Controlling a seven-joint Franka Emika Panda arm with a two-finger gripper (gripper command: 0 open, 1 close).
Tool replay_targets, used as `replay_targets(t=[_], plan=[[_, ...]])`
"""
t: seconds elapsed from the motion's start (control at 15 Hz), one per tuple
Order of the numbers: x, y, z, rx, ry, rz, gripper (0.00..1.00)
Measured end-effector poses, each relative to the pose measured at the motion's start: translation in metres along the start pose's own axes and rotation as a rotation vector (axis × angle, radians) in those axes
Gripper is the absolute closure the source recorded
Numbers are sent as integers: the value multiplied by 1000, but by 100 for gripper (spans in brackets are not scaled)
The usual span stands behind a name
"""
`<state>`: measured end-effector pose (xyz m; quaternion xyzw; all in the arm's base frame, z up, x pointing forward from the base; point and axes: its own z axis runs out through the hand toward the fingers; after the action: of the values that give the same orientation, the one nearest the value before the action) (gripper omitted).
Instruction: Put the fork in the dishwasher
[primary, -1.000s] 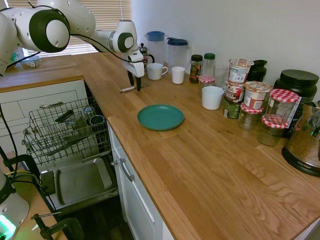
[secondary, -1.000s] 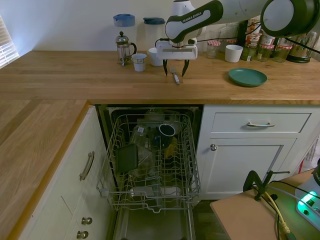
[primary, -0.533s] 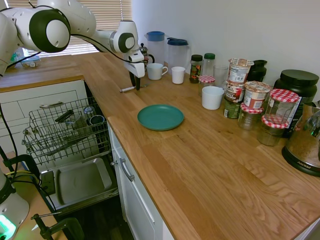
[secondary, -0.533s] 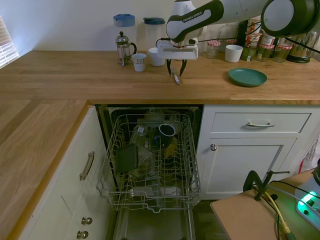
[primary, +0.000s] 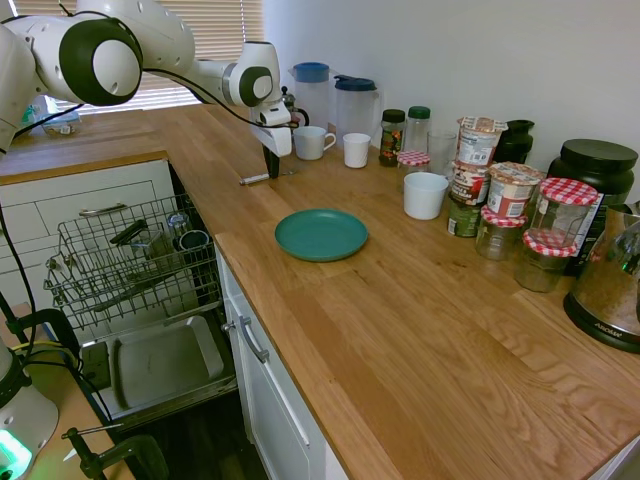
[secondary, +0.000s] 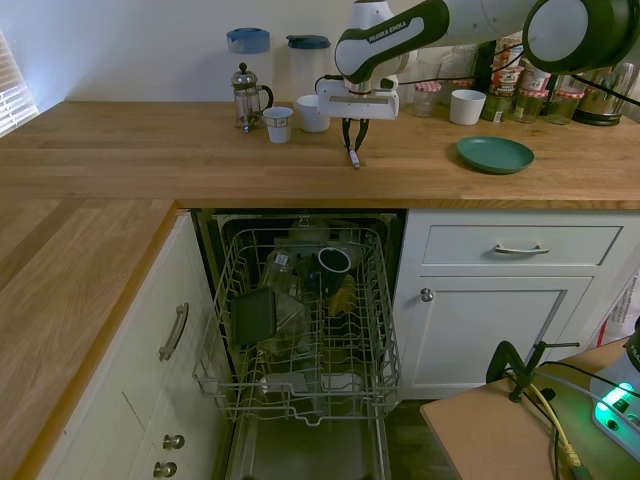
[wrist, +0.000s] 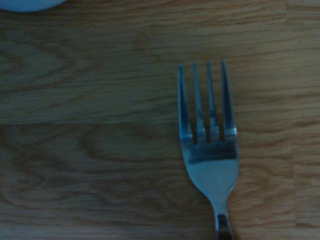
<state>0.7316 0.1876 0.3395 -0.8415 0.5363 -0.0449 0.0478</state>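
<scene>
My claw (secondary: 353, 142) is closing on the fork (secondary: 353, 157), handle end touching the worktop (secondary: 150, 150). Only the wrist view resolves four tines (wrist: 206, 100); the second exterior view alone looks straight into the dishwasher (secondary: 300, 330) rack.

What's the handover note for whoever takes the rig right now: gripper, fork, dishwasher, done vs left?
Gripper: fingers closing on the fork, down at the worktop beside the white cups.
Fork: handle end pokes out toward the counter edge; not clearly lifted, it looks still at the wood. Wrist view shows the tines over the worktop.
Dishwasher: door down, rack pulled out, partly loaded with a cup and other items.
Done: approach.
Left: grasp, lift, carry over the counter edge, lower into the rack, release.
</scene>
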Motion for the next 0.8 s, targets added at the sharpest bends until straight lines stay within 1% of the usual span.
replay_targets(t=[0.27, 0.4, 0.67, 0.8], plan=[[5, 0, -2, 14, -11, 5, 100], [0, 3, -9, 15, -20, 3, 100], [-27, 29, -45, 4, -39, -24, 100], [-46, 48, -64, -3, -60, -40, 100]])
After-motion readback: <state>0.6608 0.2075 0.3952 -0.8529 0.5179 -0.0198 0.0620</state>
